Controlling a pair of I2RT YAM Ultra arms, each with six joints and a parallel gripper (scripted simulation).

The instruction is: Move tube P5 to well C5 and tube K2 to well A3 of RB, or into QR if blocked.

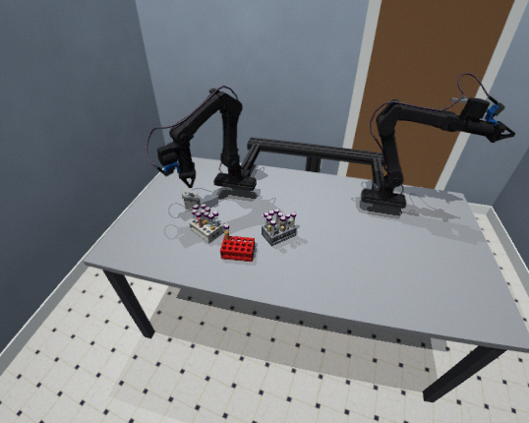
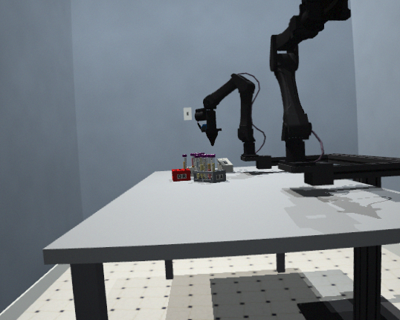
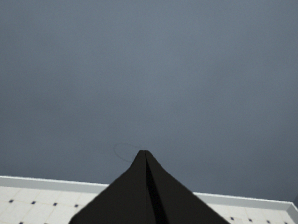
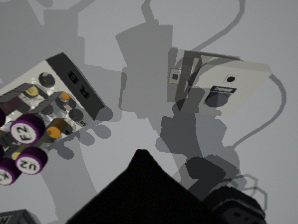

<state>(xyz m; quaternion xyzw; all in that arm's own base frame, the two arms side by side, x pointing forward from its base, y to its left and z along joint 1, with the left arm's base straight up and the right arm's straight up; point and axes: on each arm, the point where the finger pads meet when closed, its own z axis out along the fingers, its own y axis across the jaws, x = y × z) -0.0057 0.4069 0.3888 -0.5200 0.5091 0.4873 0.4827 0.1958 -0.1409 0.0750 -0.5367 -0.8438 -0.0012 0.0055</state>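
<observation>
My right gripper (image 1: 190, 185) (image 2: 213, 144) (image 4: 140, 157) is shut and empty, above the bench beside RB and the DONE box (image 1: 192, 200) (image 4: 250, 82). The box's lamp (image 4: 231, 79) looks dark. White rack RB (image 1: 208, 238) (image 4: 86, 89) holds several purple-capped tubes; a cap (image 4: 6, 172) at the right wrist view's left edge seems to read K2. Red rack QR (image 1: 237, 255) (image 2: 176, 176) holds one tube (image 1: 226, 233) (image 2: 184, 162) at a corner; its label is unreadable. Grey rack RA (image 1: 280, 240) (image 2: 210, 180) holds several tubes. My left gripper (image 1: 513, 133) (image 3: 143, 158) is shut and empty, far away.
The three racks stand close together on the bench (image 1: 357, 275), with QR nearest its front edge. A cable's shadow curves beside the DONE box. The left arm (image 1: 426, 118) reaches out over the bench's other end, facing a wall.
</observation>
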